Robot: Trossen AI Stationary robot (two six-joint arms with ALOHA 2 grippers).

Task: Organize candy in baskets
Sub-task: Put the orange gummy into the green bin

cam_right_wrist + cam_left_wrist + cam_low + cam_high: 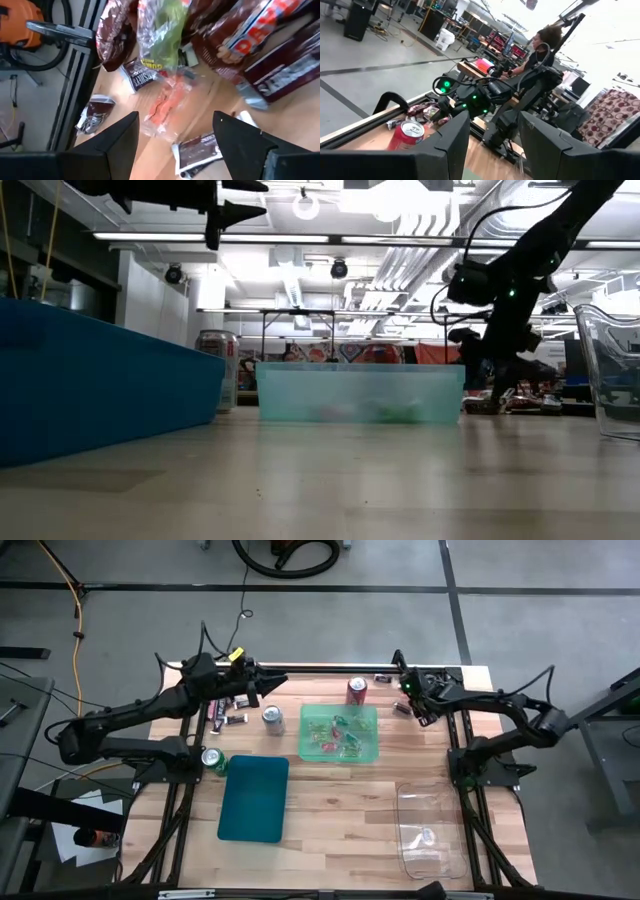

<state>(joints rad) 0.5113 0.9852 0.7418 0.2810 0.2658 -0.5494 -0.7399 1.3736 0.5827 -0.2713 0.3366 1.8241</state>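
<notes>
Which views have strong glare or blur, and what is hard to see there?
Low view: bright ceiling lights wash out the background, and the near dark teal basket is soft. Left wrist view: the upper right is overexposed. Right wrist view: the candy under the open right hand is blurred.

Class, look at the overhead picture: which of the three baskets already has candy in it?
The light green basket in the middle, beside the red can; the teal basket and clear basket look empty.
</notes>
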